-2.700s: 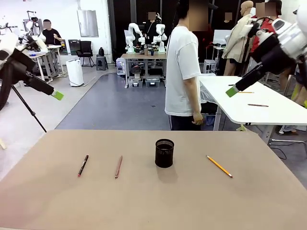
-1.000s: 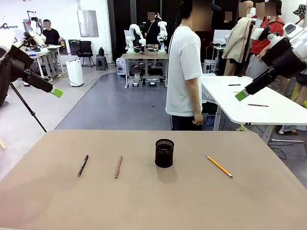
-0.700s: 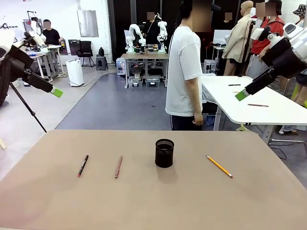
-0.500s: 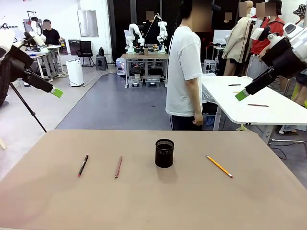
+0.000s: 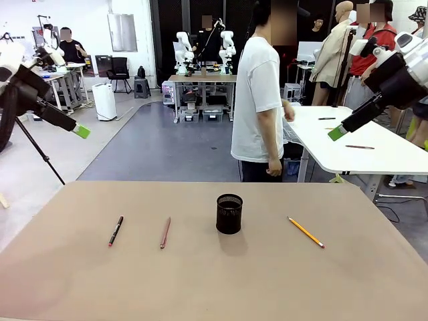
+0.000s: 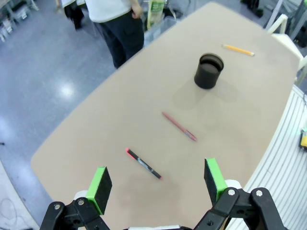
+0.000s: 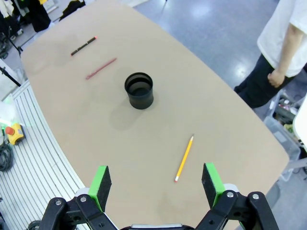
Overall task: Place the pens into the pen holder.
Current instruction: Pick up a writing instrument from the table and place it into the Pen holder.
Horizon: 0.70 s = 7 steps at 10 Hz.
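Observation:
The black mesh pen holder [image 5: 229, 214] stands upright and empty at the table's middle; it also shows in the left wrist view [image 6: 208, 71] and the right wrist view [image 7: 139, 90]. Three pens lie flat on the table: a black one with red ends [image 5: 116, 231] [image 6: 143, 164] [image 7: 83, 45] at the left, a reddish-brown one [image 5: 165, 233] [image 6: 179, 126] [image 7: 100, 68] beside it, and a yellow pencil [image 5: 305, 232] [image 6: 238, 49] [image 7: 183, 158] to the right of the holder. My left gripper [image 6: 157, 183] and right gripper [image 7: 157, 183] hang open high above the table, holding nothing.
The tan table [image 5: 214, 281] has bare room around the holder. A person in a white shirt [image 5: 257, 100] stands beyond its far edge, turned toward a white side table [image 5: 361, 144]. The arms sit high at the left [image 5: 40, 100] and right [image 5: 388, 83].
The grippers, pens and holder have kept their places over the last second. Since 2.7 seconds ago the right arm has shifted a little to the right. The person's arm has moved slightly.

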Motion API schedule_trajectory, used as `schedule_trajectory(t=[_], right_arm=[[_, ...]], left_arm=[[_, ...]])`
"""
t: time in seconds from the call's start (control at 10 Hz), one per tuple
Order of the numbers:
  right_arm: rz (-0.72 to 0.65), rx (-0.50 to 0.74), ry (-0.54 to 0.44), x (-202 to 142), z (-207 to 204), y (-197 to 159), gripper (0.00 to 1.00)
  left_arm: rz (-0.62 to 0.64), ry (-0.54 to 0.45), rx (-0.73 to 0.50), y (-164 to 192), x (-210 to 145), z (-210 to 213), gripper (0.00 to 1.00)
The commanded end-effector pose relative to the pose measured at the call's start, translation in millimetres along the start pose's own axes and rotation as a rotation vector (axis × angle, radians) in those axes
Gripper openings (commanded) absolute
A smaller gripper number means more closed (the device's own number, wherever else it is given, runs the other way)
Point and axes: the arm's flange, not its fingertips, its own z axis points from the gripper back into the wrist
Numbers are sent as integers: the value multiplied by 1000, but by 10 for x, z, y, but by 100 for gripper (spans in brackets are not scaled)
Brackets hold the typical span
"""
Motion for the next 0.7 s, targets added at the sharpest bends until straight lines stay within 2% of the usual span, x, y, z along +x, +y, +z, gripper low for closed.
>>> schedule_trajectory(t=[0.0,0.3,0.4,0.5,0.6], right_arm=[[-4,8,-7,12,8,-1,100],[-4,8,-7,12,8,-1,100],[-4,8,-7,12,8,-1,100],[-4,8,-7,12,8,-1,100],[-4,8,-7,12,8,-1,100]], left_arm=[[155,198,100,-282,167,-219,100],[259,484,369,-726,170,-896,100],[314,506,413,-842,161,-1127,100],[349,519,408,-920,136,-1340,100],[347,536,430,-1027,85,-1540,100]])
